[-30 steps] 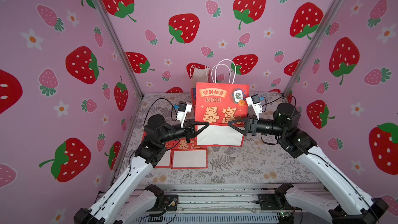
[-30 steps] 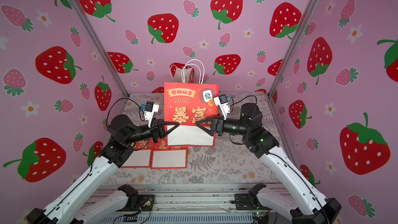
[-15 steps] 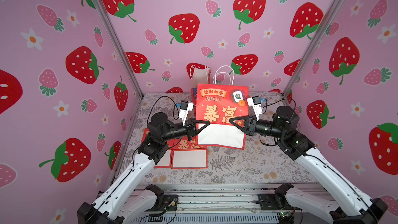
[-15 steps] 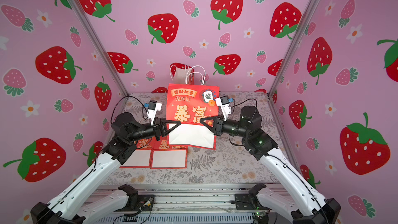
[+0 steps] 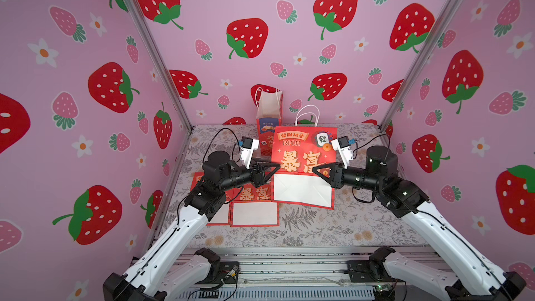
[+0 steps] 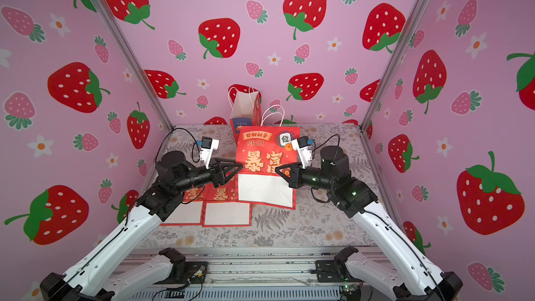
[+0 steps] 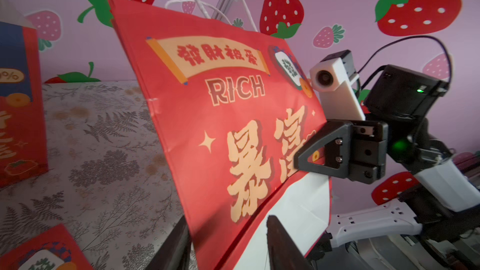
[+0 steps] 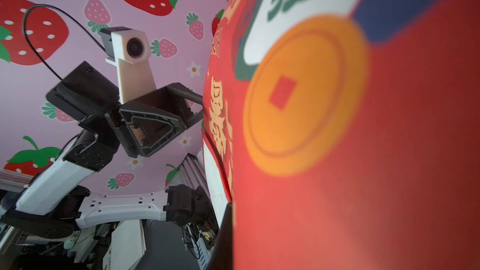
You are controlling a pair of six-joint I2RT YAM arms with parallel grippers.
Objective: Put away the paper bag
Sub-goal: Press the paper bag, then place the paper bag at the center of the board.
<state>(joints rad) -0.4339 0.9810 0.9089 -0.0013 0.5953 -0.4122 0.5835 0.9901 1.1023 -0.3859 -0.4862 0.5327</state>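
Left gripper (image 5: 267,169) jaws have parted around the paper bag (image 5: 304,152)'s left edge, apparently released, while right gripper (image 5: 318,170) has just clamped on its right edge, bag tilted above flat bags (image 5: 254,195); handover step, next lay it flat.

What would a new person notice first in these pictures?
The red paper bag printed "RICH" stands out first, held up above the middle of the table between the right gripper, shut on its edge, and the left gripper. Flattened red bags lie below the left arm, and strawberry wallpaper surrounds everything.
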